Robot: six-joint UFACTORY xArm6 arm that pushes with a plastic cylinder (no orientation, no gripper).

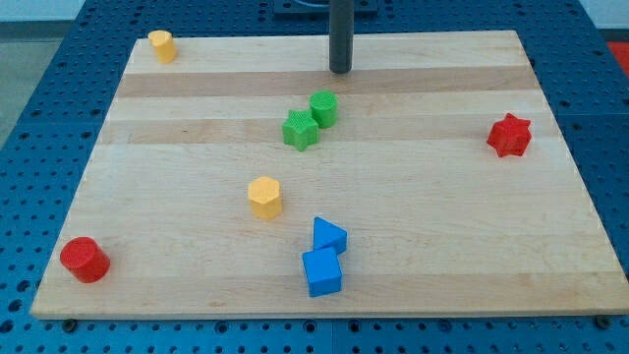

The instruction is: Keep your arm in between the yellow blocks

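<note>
No writing can be read anywhere. On the wooden board (pixel 423 246) lie two yellow blocks: a yellow heart (pixel 161 45) at 10 o'clock and a yellow hexagon (pixel 264 197) near centre. Two green (star (pixel 300 130), cylinder (pixel 323 107)), two blue (cube (pixel 322 271), triangle (pixel 329 235)), two red (star (pixel 509 136), cylinder (pixel 85 260)). My tip (pixel 340 70) stands at 12 o'clock, a bare rod holding nothing, clear of every block.

No readable text or markings anywhere.
</note>
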